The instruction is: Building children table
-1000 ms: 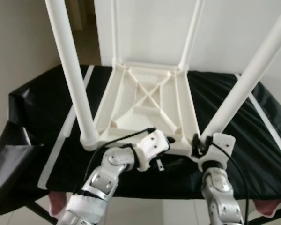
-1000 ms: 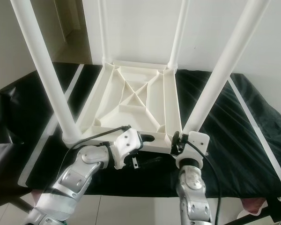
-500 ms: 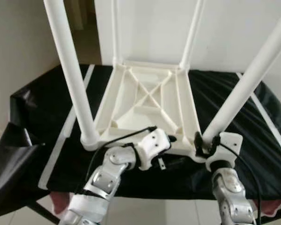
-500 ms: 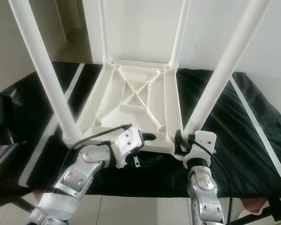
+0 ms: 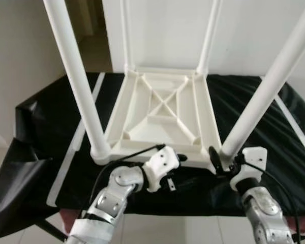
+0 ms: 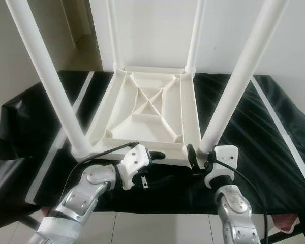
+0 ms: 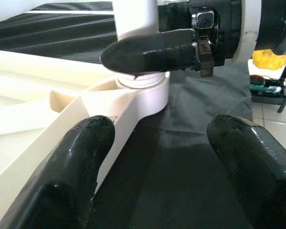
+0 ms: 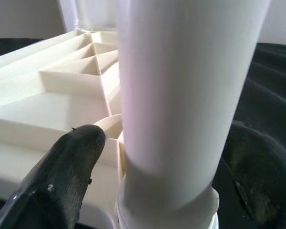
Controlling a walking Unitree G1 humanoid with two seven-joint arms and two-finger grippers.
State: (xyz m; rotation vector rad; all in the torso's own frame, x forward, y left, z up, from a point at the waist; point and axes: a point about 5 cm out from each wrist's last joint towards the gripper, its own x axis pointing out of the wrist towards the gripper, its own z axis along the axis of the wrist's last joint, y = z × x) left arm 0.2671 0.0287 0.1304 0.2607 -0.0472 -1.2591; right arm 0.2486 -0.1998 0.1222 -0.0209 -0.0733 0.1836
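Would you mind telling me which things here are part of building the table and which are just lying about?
Part of the job:
- upside-down white tabletop
- near right leg, with the right gripper around its base
- near left leg
- two far legs
- left gripper, open at the tabletop's near edge

Just lying about:
- black cloth under the table
- yellow object on the floor beyond
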